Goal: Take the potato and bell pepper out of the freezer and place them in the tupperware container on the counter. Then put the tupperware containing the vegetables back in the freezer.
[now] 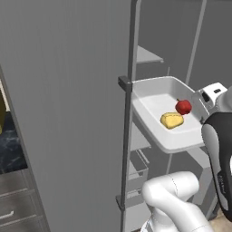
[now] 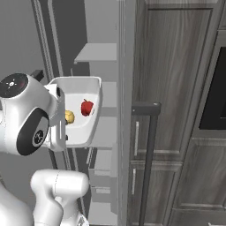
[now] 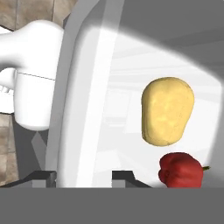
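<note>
The white tupperware container (image 1: 152, 100) hangs in the air in front of the open freezer's thin grey shelves (image 1: 147, 55). Inside it lie the yellow potato (image 1: 171, 120) and the red bell pepper (image 1: 183, 107), side by side. My gripper (image 3: 83, 177) is shut on the container's rim (image 3: 78, 92), one dark fingertip (image 3: 124, 176) inside the wall and one outside. In the hand view the potato (image 3: 167, 110) lies above the bell pepper (image 3: 180, 170). The right base view shows the tupperware container (image 2: 90, 128) with the bell pepper (image 2: 87, 107) and potato (image 2: 69, 116) beside my hand.
The freezer door (image 1: 68, 113) stands open at the left, its long bar handle (image 1: 128, 113) close to the container's near corner. A strip of black counter (image 1: 9, 147) and grey drawers (image 1: 16, 201) shows left of the door. Dark wood cabinets (image 2: 176, 88) and a dark oven (image 2: 216, 88) stand to the right.
</note>
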